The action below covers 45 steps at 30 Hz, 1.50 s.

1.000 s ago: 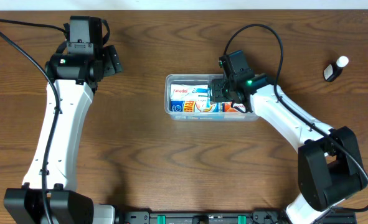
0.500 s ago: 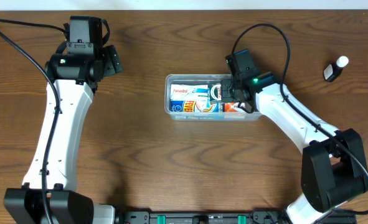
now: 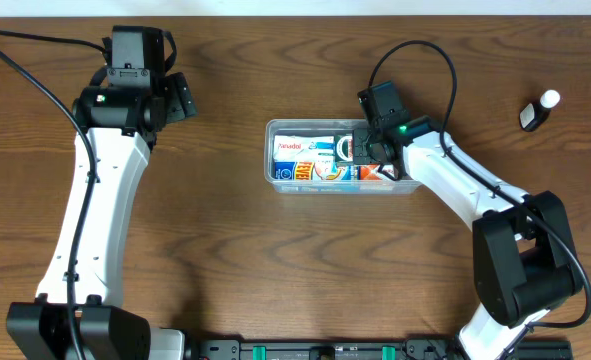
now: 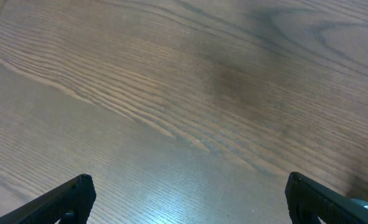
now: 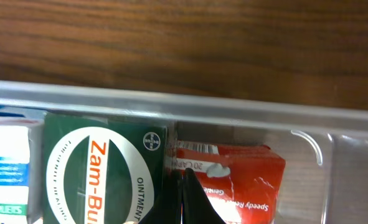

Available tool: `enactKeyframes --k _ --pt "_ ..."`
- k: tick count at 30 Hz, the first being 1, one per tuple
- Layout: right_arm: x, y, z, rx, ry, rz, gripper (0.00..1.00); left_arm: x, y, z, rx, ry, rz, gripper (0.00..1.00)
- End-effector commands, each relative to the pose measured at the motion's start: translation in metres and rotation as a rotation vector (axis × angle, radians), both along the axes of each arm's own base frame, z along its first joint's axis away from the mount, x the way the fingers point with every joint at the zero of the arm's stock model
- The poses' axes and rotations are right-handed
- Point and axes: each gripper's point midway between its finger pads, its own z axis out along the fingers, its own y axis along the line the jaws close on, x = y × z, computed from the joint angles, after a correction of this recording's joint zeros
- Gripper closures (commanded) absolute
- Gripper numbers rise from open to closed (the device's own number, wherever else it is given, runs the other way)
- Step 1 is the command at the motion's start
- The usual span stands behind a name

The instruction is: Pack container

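Observation:
The container (image 3: 305,124), a clear plastic tub, sits mid-table with several small medicine boxes in it. My right gripper (image 3: 361,153) hovers over its right part, shut, holding nothing. In the right wrist view its closed tips (image 5: 185,179) point at the seam between a green Zam-Buk box (image 5: 103,168) and a red box (image 5: 249,180), with the container's far rim (image 5: 171,106) above them. A white and blue box (image 5: 6,168) lies further left. My left gripper (image 3: 180,98) is far off at the upper left, open (image 4: 188,184) over bare wood.
A small black and white bottle (image 3: 538,110) lies at the far right of the table. The right arm's black cable (image 3: 415,50) loops above the container. A white Panadol box (image 3: 293,147) fills the container's left end.
My right gripper's jaws went from partly open to shut and the wrist shifted slightly over the container's right end. The left arm has not moved.

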Motion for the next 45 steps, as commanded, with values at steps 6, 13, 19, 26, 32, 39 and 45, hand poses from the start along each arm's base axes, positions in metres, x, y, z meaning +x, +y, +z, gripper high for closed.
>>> enactKeyframes --k 6,13,19,26,32,39,45 --pt "0.001 0.025 0.004 0.1 -0.002 0.143 0.99 0.001 0.003 0.005 0.011 -0.01 0.01 0.02" --pt "0.004 0.023 0.006 0.112 -0.009 0.137 0.99 0.001 0.003 0.005 0.011 -0.01 0.01 0.02" --pt "0.009 0.015 0.011 0.099 -0.03 0.148 0.98 0.001 0.003 0.005 0.011 -0.01 0.01 0.02" --pt "0.024 -0.007 0.068 0.09 -0.129 0.131 0.99 0.001 0.003 0.005 0.011 -0.01 0.01 0.02" --pt "0.018 -0.024 0.126 0.197 -0.165 0.115 0.99 0.001 0.003 0.005 0.011 -0.01 0.01 0.02" --pt "0.006 -0.002 0.123 0.206 -0.14 0.197 0.99 0.001 0.003 0.005 0.011 -0.01 0.01 0.02" --pt "0.009 0.026 0.076 0.127 -0.072 0.241 0.99 0.001 0.003 0.005 0.011 -0.01 0.01 0.02"
